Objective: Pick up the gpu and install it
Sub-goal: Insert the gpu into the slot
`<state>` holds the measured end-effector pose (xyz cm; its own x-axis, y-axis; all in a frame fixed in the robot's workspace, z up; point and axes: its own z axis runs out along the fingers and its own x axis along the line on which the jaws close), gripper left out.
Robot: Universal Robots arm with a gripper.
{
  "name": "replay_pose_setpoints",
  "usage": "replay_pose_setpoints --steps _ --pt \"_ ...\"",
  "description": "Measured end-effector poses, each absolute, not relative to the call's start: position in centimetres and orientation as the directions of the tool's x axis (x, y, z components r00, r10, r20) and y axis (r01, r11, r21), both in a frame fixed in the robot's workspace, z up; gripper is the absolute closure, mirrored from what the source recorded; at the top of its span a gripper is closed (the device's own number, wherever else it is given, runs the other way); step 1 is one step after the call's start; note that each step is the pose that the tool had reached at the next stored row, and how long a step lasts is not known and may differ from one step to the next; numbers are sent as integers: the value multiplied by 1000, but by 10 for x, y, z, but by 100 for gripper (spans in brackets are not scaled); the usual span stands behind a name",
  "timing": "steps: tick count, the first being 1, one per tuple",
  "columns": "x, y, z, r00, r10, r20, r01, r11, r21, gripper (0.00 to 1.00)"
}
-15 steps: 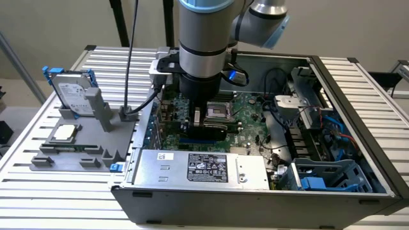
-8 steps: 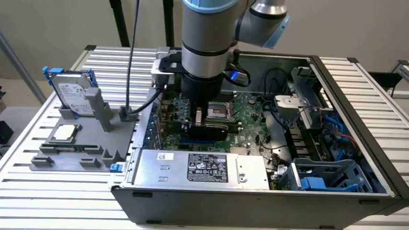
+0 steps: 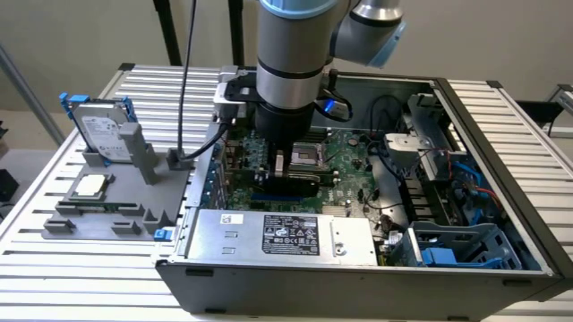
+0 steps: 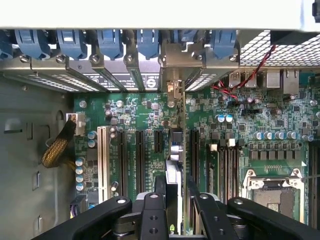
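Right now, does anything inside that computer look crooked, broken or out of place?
Nothing stands out. The gripper holds the gpu edge-on and upright over the motherboard slots, in line with them. No parts look loose or damaged.

The arm (image 3: 288, 54) is standing nearly vertical, wrist pointing straight down, and its gripper (image 4: 174, 202) is clamping the gpu (image 4: 173, 170) edge-on between its two black fingers (image 4: 152, 212).

Your lighting's soft and even, no hard shadows. Inside the computer case (image 3: 501, 268) it's dimmer under the arm (image 3: 291, 54). Wrist view blows out white along the case edge (image 4: 150, 12); the fingers (image 4: 150, 215) look slightly soft.
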<state>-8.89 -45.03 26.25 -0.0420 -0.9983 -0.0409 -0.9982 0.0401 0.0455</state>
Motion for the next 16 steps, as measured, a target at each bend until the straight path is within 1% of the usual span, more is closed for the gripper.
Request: replay_pose_setpoints --steps 16 --pt "-86 -449 261 -42 -998 -40 -998 40 54 73"
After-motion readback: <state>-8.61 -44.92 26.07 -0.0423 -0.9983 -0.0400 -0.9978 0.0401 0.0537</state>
